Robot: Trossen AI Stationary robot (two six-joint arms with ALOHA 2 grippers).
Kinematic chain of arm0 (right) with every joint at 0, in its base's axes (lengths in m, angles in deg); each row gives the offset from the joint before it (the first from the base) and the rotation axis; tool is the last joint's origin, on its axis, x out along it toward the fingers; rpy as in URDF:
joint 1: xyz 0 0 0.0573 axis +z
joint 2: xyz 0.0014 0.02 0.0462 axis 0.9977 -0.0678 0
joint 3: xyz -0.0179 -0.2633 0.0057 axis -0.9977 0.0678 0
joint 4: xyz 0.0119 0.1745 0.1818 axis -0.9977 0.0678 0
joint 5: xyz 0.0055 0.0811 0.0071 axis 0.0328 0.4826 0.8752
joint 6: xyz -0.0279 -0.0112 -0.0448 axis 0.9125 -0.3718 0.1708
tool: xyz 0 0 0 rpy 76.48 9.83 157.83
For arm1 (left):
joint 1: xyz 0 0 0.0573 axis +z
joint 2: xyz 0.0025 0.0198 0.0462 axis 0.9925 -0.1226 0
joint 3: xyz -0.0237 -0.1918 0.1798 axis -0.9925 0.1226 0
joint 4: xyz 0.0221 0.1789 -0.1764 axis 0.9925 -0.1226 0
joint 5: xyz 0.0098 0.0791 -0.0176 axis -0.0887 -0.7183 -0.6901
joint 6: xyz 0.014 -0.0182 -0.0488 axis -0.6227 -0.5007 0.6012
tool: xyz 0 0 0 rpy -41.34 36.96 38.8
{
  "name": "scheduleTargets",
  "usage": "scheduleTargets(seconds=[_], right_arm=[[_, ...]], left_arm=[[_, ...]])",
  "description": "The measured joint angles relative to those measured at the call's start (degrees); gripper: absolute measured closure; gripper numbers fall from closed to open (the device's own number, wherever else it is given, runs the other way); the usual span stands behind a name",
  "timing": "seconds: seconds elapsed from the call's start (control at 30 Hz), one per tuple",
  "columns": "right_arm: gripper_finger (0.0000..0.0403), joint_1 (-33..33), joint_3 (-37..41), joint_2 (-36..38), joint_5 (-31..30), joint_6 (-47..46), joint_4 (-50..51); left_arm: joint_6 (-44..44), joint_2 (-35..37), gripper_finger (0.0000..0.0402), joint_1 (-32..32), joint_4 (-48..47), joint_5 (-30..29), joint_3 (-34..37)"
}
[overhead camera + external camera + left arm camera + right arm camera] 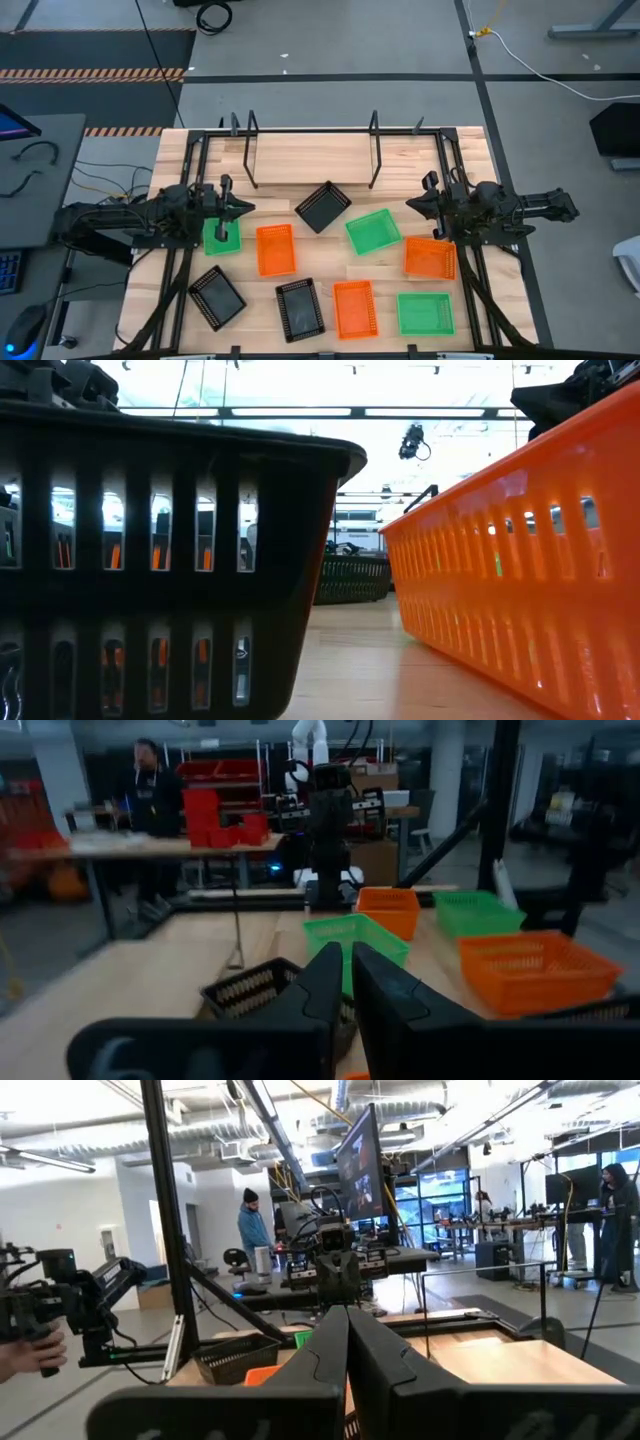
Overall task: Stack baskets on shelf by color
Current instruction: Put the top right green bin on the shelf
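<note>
Baskets lie scattered on the wooden tabletop, each resting flat on its bottom: three orange [276, 249] [353, 308] [430, 257], three green [373, 231] [425, 313] [222, 235] and three black [322, 206] [300, 307] [216, 297]. The shelf [310, 160], a light board between thin black posts, stands at the far middle with nothing on it. My left gripper [245, 208] [345, 955] hovers shut over the left side, above the far end of one green basket. My right gripper [412, 205] [347, 1315] hovers shut over the right side, and the two point toward each other.
Black frame rails [185, 270] [470, 290] run along both table sides under the arms. In the low view a black basket [150, 560] and an orange basket [520, 580] fill the foreground. People stand in the room beyond [253, 1230] [150, 790].
</note>
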Motion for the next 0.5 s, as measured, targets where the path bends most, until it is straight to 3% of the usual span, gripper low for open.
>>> scheduleTargets(seconds=[0.4, 0.5], right_arm=[[0.0393, 0.0, 0.0, 0.0, -0.84, 2.42, 0.04], [0.0393, -0.03, 0.0, 0.0, -3.23, 4.52, -0.04]], left_arm=[[13.83, 0.02, 0.0369, 0.01, 9.15, -0.04, 0.0], [11.19, 0.0, 0.0365, 0.02, 9.67, -1.21, 0.0]])
